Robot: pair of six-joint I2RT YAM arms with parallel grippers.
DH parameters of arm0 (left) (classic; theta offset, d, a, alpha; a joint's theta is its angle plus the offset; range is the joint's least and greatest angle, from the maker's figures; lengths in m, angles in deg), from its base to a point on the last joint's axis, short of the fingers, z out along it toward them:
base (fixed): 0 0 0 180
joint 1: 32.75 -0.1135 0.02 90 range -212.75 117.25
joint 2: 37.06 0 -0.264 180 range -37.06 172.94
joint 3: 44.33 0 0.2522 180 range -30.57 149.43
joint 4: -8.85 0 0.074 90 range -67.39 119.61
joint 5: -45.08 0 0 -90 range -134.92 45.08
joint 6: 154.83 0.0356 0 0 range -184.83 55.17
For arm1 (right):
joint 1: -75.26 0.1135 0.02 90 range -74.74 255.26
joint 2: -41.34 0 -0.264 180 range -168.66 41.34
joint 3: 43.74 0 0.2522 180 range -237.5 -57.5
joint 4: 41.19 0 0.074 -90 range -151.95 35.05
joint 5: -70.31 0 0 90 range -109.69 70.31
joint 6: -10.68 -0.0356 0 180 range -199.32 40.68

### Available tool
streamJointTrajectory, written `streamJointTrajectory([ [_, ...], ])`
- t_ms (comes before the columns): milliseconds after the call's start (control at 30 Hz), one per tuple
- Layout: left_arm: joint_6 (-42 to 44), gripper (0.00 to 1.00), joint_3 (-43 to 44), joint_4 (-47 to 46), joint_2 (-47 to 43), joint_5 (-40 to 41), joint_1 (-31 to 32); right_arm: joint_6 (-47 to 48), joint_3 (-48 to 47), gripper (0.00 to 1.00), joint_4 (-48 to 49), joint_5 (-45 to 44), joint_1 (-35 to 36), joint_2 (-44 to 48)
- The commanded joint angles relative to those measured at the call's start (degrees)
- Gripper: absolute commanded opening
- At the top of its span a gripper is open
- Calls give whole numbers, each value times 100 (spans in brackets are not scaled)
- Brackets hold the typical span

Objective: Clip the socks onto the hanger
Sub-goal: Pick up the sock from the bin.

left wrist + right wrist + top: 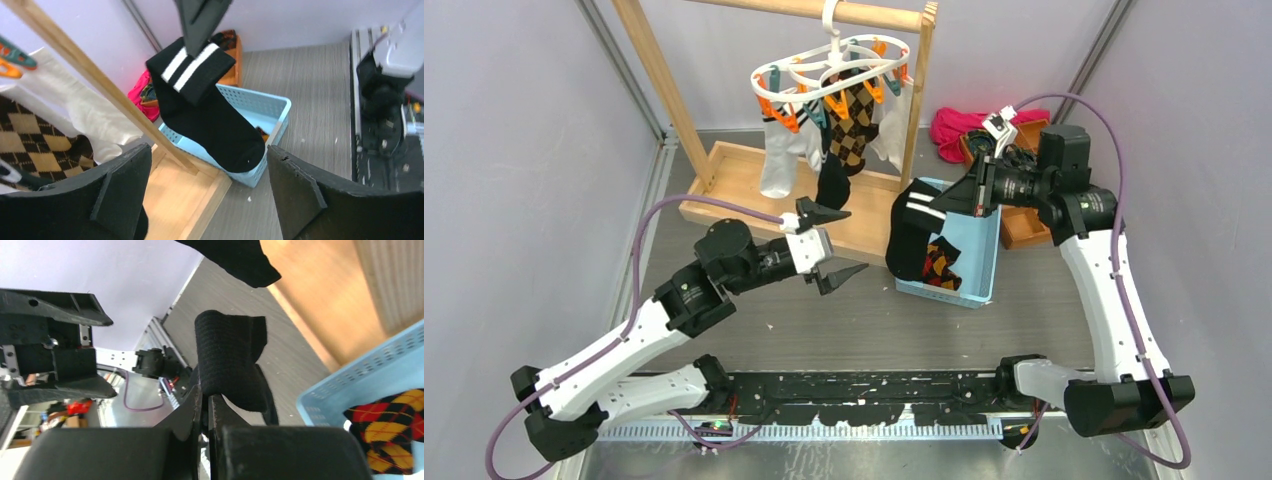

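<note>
A white hanger point(834, 65) with orange and teal clips hangs from the wooden rod. White socks, an argyle sock and one black sock point(832, 182) are clipped to it. My right gripper point(964, 198) is shut on the striped cuff of another black sock point(916, 238), which dangles over the blue basket's left edge. In the right wrist view the jaws point(206, 400) pinch the black fabric point(227, 360). My left gripper point(836, 243) stands open left of that sock, nothing between its fingers. From the left wrist the held sock point(210, 120) hangs ahead of the open gripper point(210, 165).
The wooden rack frame point(664, 90) stands on a tray base point(734, 170). A blue basket point(979, 255) holds an argyle sock point(939, 265). A pink cloth point(959, 125) and a wooden box point(1024, 228) lie at the back right.
</note>
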Motion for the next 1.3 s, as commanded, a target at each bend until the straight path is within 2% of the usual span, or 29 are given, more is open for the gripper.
streamJointTrajectory([
  [0,1306,85,256,636,119,-683,-19,-1185,377,1,1389,515,276,116],
  [167,1800,84,292,475,253,-766,-18,-1689,616,1,1974,519,687,85],
  [467,1796,79,93,-272,561,-668,-10,-2213,728,1,2597,531,1154,-149],
  [767,1976,72,93,-412,733,-397,-10,-2351,737,1,2821,600,1454,-364],
  [933,2177,64,51,-409,858,-135,-10,-2377,715,1,2880,628,1558,-449],
  [1067,2263,50,26,-464,961,160,-10,-2438,701,1,2959,624,1592,-498],
  [1267,2210,39,-122,-997,1077,431,-10,-2461,670,1,2992,626,1612,-556],
])
